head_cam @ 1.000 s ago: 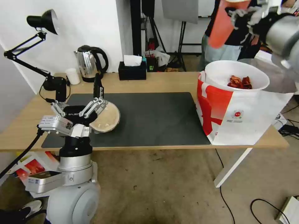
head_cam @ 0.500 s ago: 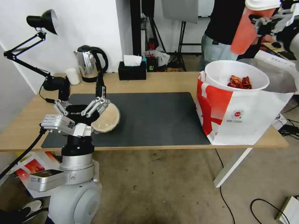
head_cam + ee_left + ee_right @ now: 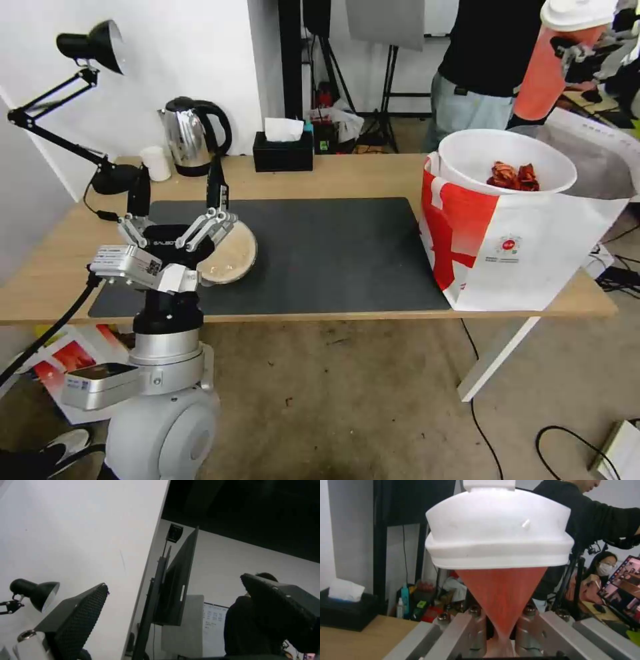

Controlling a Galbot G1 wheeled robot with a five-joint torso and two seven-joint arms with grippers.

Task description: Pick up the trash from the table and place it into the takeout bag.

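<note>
The right gripper carried the red cup from the top centre-right of the frame toward the upper right corner, keeping it tilted above the takeout bag. At lower left, the left gripper stayed nearly still, its open fingers pointing up.

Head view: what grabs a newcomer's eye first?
The red paper cup, white-lidded, held high by the right hand above and behind the takeout bag, which stands at the table's right end with the bowl of crayfish shells in its mouth. Next, the left hand, open by the beige lidded bowl on the mat.
</note>
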